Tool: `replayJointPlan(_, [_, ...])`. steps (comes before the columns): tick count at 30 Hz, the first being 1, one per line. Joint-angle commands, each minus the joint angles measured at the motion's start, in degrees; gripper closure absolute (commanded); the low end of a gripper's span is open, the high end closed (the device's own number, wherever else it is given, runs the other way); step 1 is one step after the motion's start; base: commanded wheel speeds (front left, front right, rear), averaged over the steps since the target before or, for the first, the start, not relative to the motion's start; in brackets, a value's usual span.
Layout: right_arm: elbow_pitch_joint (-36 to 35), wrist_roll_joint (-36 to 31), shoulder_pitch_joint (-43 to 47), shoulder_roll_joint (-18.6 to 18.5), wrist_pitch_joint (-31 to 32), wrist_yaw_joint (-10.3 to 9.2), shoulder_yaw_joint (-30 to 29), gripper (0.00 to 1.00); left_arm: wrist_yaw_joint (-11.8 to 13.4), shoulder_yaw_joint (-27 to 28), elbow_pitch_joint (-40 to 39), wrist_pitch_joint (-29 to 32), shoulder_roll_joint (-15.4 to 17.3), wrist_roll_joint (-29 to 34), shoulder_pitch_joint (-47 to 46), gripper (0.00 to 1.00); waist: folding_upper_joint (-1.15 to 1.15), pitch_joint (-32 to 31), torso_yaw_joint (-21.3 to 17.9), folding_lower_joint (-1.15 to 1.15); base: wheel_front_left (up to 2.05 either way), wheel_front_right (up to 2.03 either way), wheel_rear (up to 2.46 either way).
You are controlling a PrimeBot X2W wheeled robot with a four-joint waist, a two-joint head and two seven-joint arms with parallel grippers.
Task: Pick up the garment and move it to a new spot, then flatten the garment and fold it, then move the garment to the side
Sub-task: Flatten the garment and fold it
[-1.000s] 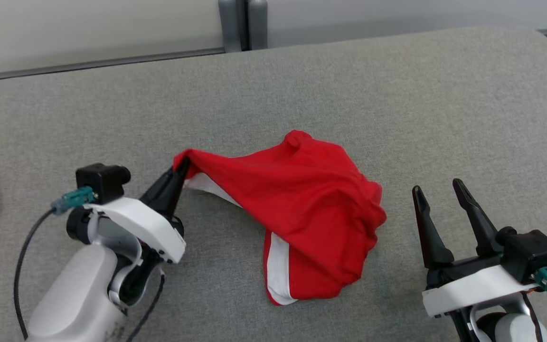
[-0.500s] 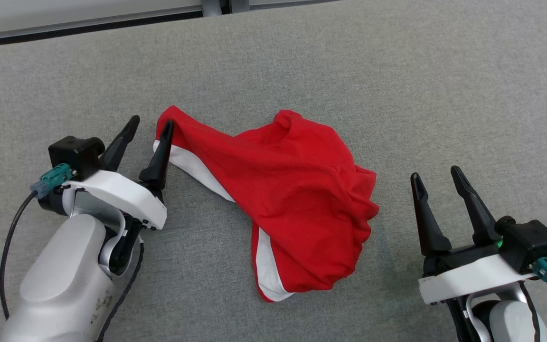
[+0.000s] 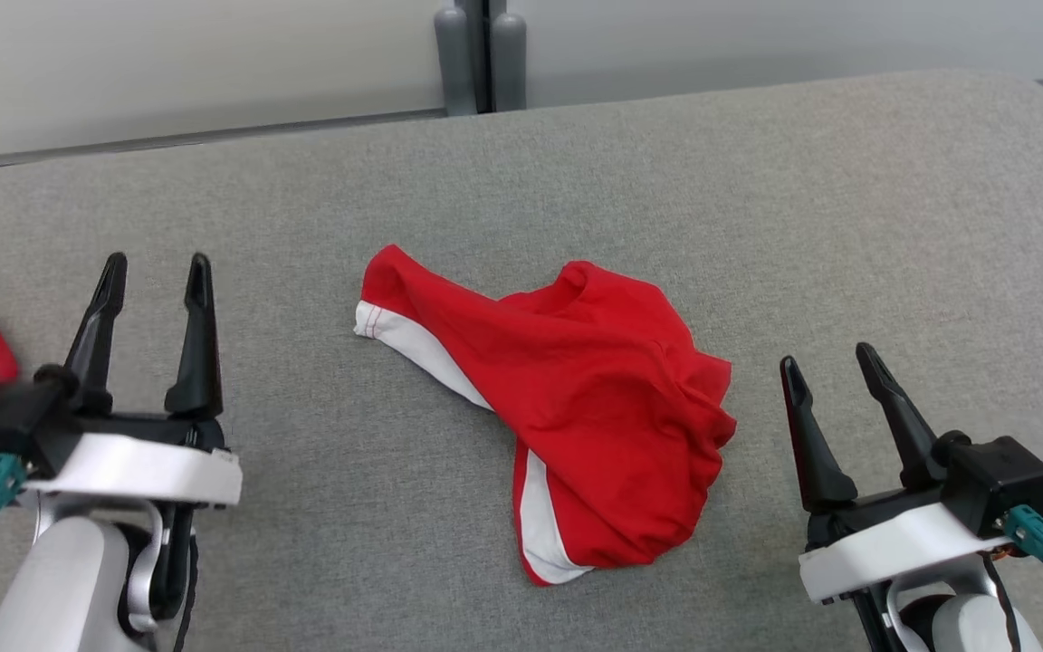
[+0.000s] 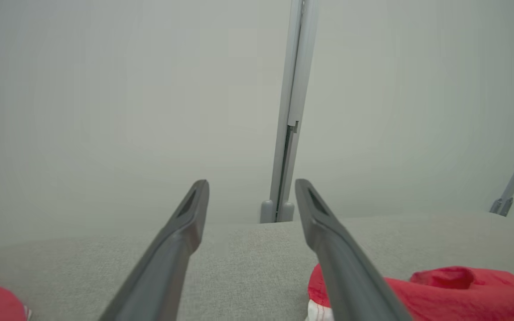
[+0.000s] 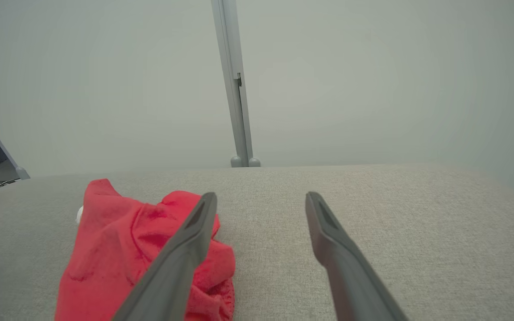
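Both jaws spread wide, empty: left gripper (image 3: 157,270), right gripper (image 3: 827,360). Garment (image 3: 594,407) lies crumpled between them, two o'clock from left, ten from right. Danger: pinching the bunched heap likely grabs several layers, spoiling flattening.

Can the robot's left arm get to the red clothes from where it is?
Probably yes. The left gripper is open, and just gray surface lies between it and the white-trimmed corner of the red garment; nothing seems to block the way.
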Motion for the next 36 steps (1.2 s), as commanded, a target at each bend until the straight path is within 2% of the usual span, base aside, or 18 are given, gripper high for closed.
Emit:
replayJointPlan(1, [0.0, -0.3, 0.6, -0.1, 0.3, -0.02, -0.1, 0.0, 0.0, 0.4, -0.5, -0.1, 0.1, 0.4, 1.2, 0.0, 0.0, -1.6, 1.1, 0.0, 0.0, 0.0, 0.0])
replayJointPlan(7, [-0.3, -0.2, 2.9, -0.8, 1.7, -0.02, -0.1, 0.0, -0.4, 2.2, -4.6, 0.0, 0.2, 0.6, 10.7, 0.0, 0.0, -5.4, 2.3, 0.0, 0.0, 0.0, 0.0])
replayJointPlan(15, [-1.1, 0.6, 5.1, -1.2, 3.1, -0.01, 0.8, 0.0, 2.1, 1.9, -8.5, 2.1, 1.0, 1.0, 18.4, 0.0, 0.0, -8.4, 2.4, 0.0, 0.0, 0.0, 0.0])
replayJointPlan(28, [-2.3, 0.0, 5.8, -1.8, 4.3, -0.01, 0.9, 0.0, 3.0, 0.0, -10.9, 4.2, 1.6, 2.4, 18.1, 0.0, 0.0, -7.9, 3.3, 0.0, 0.0, 0.0, 0.0])
replayJointPlan(36, [2.3, 1.0, 8.0, -2.1, 6.8, -0.01, 5.8, 0.0, 2.3, -1.6, -11.5, 4.0, 1.0, 3.0, 15.0, 0.0, 0.0, -5.0, 6.0, 0.0, 0.0, 0.0, 0.0])
